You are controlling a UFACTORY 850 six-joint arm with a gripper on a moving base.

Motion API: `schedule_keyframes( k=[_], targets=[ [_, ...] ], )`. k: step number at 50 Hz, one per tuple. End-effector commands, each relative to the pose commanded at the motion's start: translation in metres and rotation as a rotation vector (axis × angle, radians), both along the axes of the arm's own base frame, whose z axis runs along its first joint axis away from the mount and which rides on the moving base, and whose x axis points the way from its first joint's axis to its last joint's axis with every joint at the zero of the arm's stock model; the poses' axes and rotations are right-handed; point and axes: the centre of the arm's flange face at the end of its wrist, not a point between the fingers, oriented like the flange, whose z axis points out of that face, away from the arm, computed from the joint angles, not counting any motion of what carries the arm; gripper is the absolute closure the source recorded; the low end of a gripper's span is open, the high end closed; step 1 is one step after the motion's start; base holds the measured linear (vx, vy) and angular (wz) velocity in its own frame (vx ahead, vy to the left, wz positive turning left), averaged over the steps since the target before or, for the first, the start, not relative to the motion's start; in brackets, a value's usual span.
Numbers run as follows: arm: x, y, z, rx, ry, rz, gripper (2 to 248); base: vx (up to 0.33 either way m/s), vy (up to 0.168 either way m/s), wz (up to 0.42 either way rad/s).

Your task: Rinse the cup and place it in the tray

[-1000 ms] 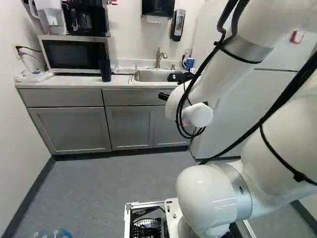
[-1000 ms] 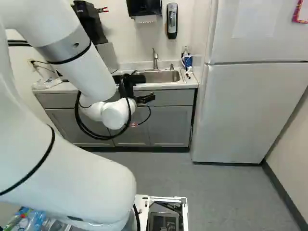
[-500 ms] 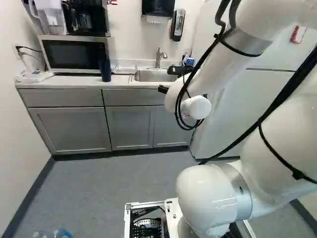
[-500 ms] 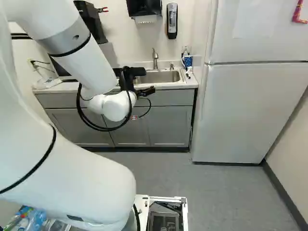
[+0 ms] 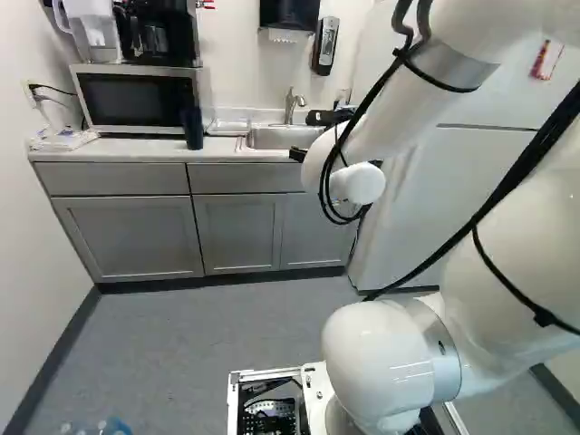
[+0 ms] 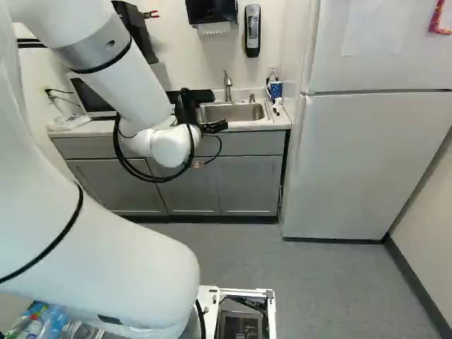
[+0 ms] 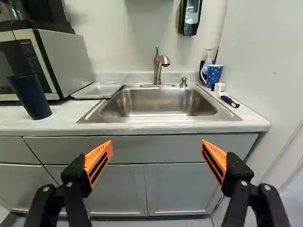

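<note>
Gripper (image 7: 156, 144): spread wide, fingers well apart, nothing between them; it points over the counter's front edge toward the sink.
Orange pads (image 7: 100, 160): bare, touching nothing.
Counter (image 7: 61, 113): carries both cup candidates and the tray.
Sink (image 7: 158, 103): ahead of the gripper, its basin under the faucet (image 7: 158, 66), where the rinse would be done.
Brush (image 7: 227, 95): beside the sink on the fridge side, just in front of the spotted cup; an approach there could knock it.
Spotted cup (image 7: 214, 74): blue with white dots, upright at the sink's back corner, a pale handle toward the basin. Probably the task's cup. I judge it light and stiff, possibly ceramic and chippable, slick once wet; best taken across the body at mid-height, clear of the handle, with gentle, even pressure.
Tray (image 7: 98, 90): shallow, on the sink's other side, between basin and microwave (image 7: 52, 61); likely where the cup ends up.
Dark tumbler (image 7: 30, 97): stands before the microwave, the other possible cup. Tall, smooth and tapering, it would probably tip if nudged high; a low-to-middle side grip suits it.
</note>
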Motion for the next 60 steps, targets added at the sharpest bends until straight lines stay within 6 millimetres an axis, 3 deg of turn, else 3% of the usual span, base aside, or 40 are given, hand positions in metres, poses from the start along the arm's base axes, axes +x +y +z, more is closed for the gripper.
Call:
schedule_keyframes(
  k=[60],
  targets=[
    [0.034, 0.000, 0.051, 0.000, 0.006, 0.000, 3, 0.000, 0.000, 0.000]
  ],
)
